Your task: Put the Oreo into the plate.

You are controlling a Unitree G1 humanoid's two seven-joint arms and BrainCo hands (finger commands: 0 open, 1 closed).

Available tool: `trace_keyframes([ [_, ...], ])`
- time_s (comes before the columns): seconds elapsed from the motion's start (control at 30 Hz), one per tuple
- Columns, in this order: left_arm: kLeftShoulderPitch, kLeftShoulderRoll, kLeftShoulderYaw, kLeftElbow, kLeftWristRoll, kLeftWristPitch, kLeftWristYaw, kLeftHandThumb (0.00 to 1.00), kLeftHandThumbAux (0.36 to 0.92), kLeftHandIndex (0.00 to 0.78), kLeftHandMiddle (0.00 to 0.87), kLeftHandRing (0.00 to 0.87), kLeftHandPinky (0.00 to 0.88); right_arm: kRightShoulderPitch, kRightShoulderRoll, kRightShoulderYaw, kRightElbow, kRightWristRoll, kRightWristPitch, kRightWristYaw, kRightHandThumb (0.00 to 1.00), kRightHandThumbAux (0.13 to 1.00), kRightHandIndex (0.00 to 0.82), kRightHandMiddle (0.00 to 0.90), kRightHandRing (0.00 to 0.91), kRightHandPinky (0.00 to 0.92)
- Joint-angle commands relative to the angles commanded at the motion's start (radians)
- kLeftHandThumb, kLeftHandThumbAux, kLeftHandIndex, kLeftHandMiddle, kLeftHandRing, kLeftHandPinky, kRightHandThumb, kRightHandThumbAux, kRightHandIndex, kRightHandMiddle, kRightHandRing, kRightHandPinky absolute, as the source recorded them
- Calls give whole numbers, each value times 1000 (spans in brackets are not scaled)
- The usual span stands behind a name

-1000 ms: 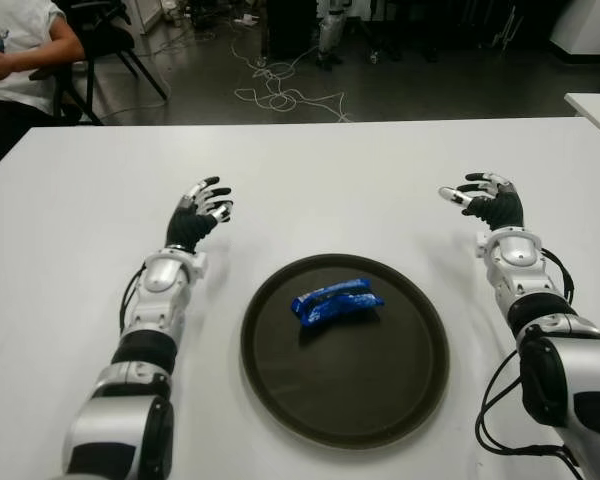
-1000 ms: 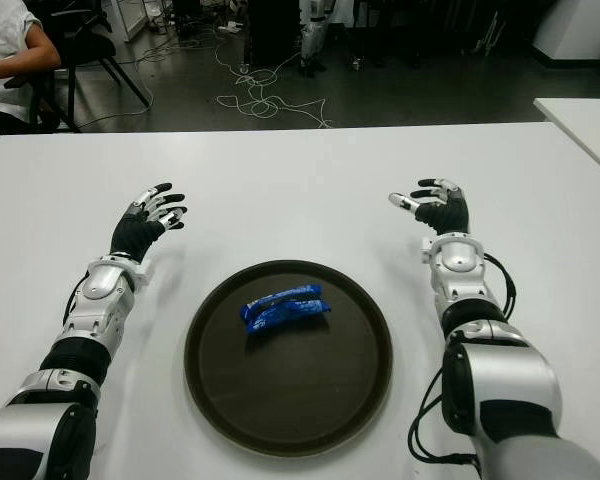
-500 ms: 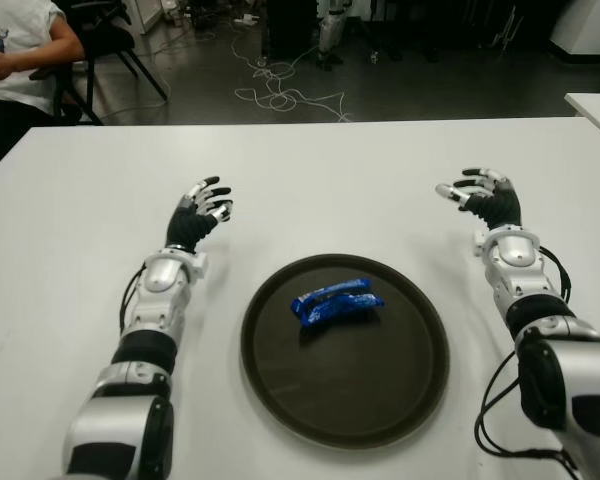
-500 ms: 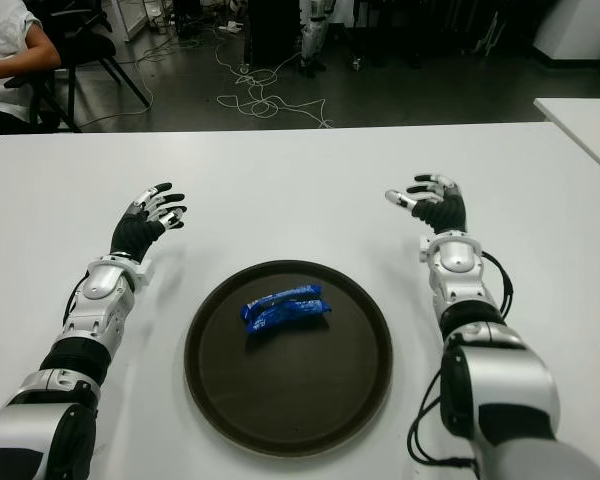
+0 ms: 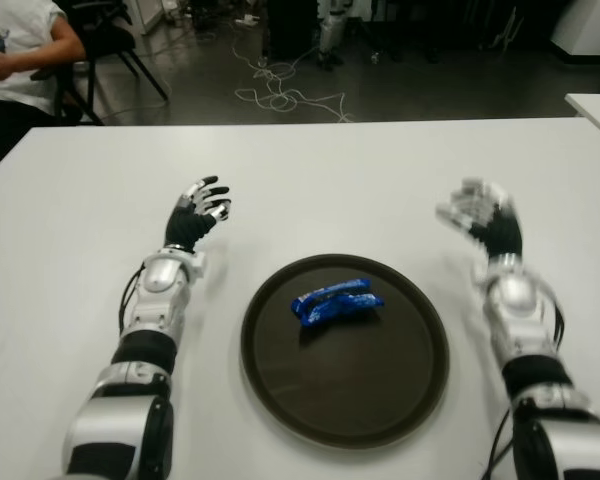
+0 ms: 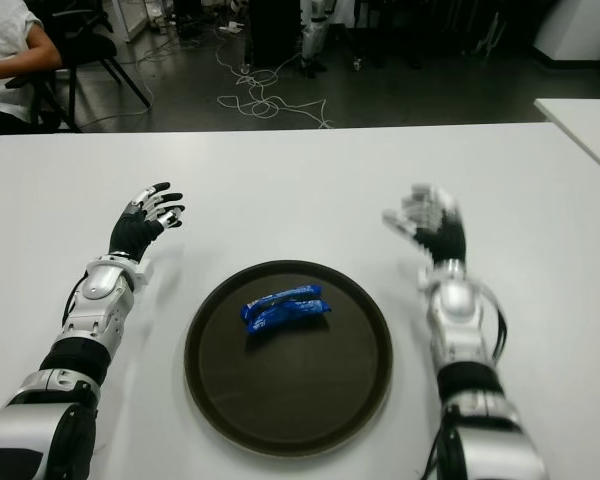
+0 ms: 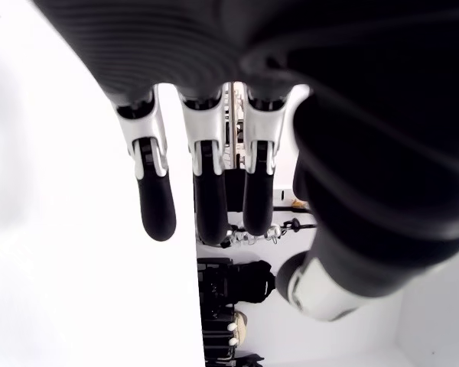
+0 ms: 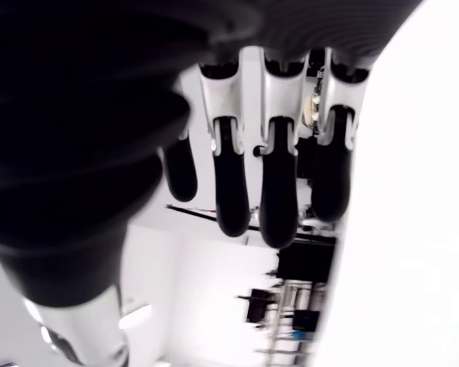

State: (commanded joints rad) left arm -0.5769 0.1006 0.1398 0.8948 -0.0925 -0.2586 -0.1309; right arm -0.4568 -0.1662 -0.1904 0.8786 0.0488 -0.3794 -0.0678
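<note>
Your Oreo (image 5: 336,301) is the blue packet lying inside the dark round plate (image 5: 400,395), a little toward the plate's 11 o'clock from its centre and tilted slightly, its right end higher in the eye views. The plate sits on the white table (image 5: 310,170), between your two arms and close to the robot's body. Neither hand touches the packet or the plate. Your left hand (image 5: 197,214) shows at about 10 o'clock from the plate, well apart from its rim, with the fingers spread and relaxed and nothing in them; the left wrist view confirms this, with three fingers (image 7: 157,206) hanging straight and the thumb apart. Your right hand (image 5: 479,213) shows at about 2 o'clock from the plate, also clear of the rim, palm turned inward, its fingers extended and empty; in the right wrist view the fingers (image 8: 278,199) point out with only background behind them. At the far left, beyond the table's edge, a person (image 5: 15,40) in a white shirt sits on a chair (image 5: 105,40), and cables (image 5: 280,95) lie on the dark floor beyond the table.
</note>
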Motion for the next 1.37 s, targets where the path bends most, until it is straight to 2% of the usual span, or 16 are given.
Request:
trace_keyframes([
  [0.07, 0, 0, -1, -2, 1, 3, 1, 243, 829, 180, 263, 265, 330, -18, -6, 3, 25, -7, 9, -5, 0, 808, 333, 436, 480, 491],
  [0.17, 1, 3, -1, -4, 3, 9, 2, 243, 825, 174, 257, 259, 322, -85, -22, 9, 119, -18, 31, -13, 0, 801, 333, 432, 480, 498],
  [0.3, 1, 5, -1, -4, 4, 11, 2, 241, 821, 172, 255, 255, 313, -112, -26, 15, 167, -23, 28, -19, 0, 791, 332, 429, 479, 499],
  [0.47, -5, 9, 1, 6, 3, 11, -1, 255, 814, 173, 255, 264, 326, -104, -31, 33, 157, -36, 38, -14, 10, 788, 343, 441, 490, 507],
  [0.73, -5, 11, 2, 5, -2, 16, -13, 248, 818, 162, 249, 266, 337, -95, -33, 42, 156, -51, 5, -8, 29, 786, 349, 460, 502, 516],
  [1.37, -6, 19, -5, 8, 9, 15, -15, 208, 828, 169, 244, 246, 315, -95, -39, 61, 168, -79, -32, -37, 0, 767, 355, 451, 496, 497],
])
